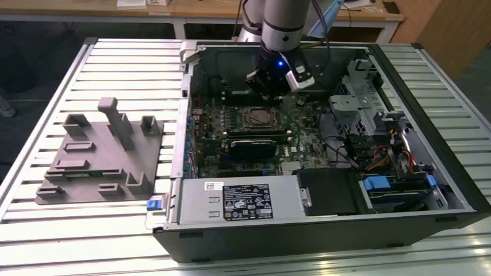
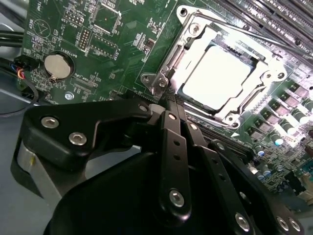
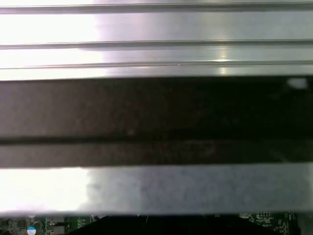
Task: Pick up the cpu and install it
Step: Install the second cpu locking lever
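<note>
The cpu (image 2: 221, 78), a small square chip with a bright silvery face, lies flat inside the socket frame (image 2: 171, 63) on the green motherboard (image 2: 98, 29) in the second wrist view. The socket's metal bracket surrounds it. My gripper (image 2: 172, 104) hovers just beside the socket's corner, its two black fingers (image 2: 171, 142) pressed together with nothing between them. In the exterior view the gripper (image 1: 270, 91) hangs inside the open computer case, above and slightly behind the socket (image 1: 257, 118).
The case (image 1: 429, 172) lies open on a slatted metal table (image 1: 123, 63). A grey plastic fixture (image 1: 100, 155) sits on the exterior view's left. A grey box with a white label (image 1: 238, 198), a black card (image 1: 253, 146), drive cages (image 1: 357, 103) and cables (image 1: 383, 155) crowd the case.
</note>
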`<action>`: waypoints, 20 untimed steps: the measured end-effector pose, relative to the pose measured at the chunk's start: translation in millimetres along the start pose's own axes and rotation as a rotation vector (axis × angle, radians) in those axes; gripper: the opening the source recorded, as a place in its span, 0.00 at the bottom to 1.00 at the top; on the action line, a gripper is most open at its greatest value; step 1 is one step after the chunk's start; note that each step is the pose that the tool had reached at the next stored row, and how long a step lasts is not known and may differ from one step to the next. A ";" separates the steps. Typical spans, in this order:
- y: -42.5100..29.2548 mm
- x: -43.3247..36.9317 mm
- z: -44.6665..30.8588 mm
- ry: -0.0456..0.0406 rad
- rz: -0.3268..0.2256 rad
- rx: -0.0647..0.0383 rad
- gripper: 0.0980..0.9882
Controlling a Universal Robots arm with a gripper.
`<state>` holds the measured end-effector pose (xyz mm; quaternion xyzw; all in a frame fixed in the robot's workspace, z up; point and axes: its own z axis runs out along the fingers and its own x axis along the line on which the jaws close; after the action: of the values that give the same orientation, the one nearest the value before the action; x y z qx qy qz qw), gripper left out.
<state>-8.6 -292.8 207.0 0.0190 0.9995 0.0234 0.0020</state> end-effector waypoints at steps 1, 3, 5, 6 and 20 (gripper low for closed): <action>-0.1 -0.2 0.0 -0.0001 0.000 0.000 0.01; 0.0 -0.1 -3.2 0.0000 0.000 0.000 0.01; 0.3 -0.2 -10.2 0.0000 0.000 0.000 0.01; 0.5 -0.2 -14.2 0.0000 0.000 0.000 0.01; -27.3 -2.2 -18.9 0.0229 0.001 -0.009 0.01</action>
<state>-7.5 -321.0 224.6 0.0193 0.9994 0.0284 -0.0093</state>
